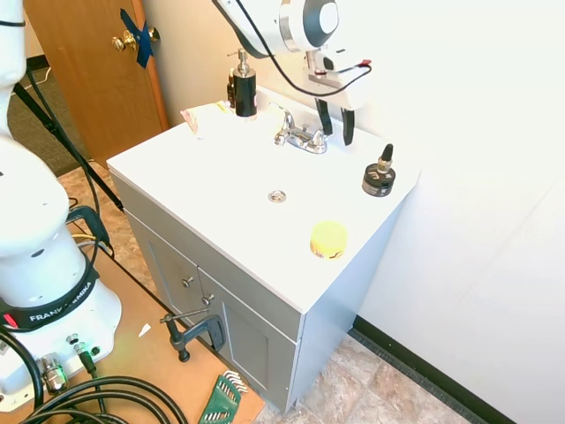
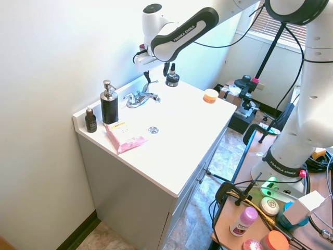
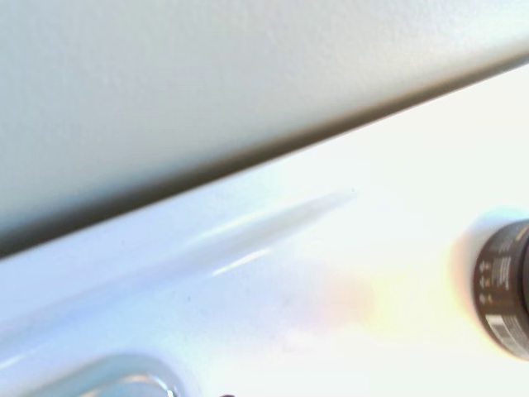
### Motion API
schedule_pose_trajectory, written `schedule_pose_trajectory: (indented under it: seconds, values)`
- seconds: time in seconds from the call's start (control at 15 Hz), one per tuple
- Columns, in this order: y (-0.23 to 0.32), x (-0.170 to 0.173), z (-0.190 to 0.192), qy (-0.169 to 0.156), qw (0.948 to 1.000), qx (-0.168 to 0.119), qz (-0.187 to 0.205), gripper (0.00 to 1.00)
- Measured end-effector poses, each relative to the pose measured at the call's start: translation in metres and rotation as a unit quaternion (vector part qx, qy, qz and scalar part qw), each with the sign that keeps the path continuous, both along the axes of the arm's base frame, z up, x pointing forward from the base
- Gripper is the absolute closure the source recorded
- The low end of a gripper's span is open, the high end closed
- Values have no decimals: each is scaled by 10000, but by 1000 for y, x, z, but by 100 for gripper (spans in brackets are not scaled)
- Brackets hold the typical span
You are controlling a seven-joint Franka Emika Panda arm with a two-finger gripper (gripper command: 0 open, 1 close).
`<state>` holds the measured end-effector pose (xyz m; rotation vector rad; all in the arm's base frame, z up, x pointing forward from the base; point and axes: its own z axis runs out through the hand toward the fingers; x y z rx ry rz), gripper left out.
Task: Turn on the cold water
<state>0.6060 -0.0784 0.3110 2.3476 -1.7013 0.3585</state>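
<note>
1. The white arm's jaws are hanging released, two dark fingers spread apart, gripping nothing.
2. They are hovering behind the chrome faucet, near the wall at the back of the white tabletop.
3. The cold water lever is sitting just in front of and below the jaws, apart from them.
4. A black dropper bottle is standing near the jaws on the far side from the faucet.
5. A black soap dispenser is standing beyond the faucet, well apart from the jaws.
</note>
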Motion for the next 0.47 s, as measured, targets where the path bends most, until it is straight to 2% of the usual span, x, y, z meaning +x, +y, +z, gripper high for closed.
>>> schedule_pose_trajectory:
  seconds: [0.27,0.47]
  values:
    - [18,-43,16,45,9998,192,47,0]
    - [22,-74,25,100,9988,466,103,0]
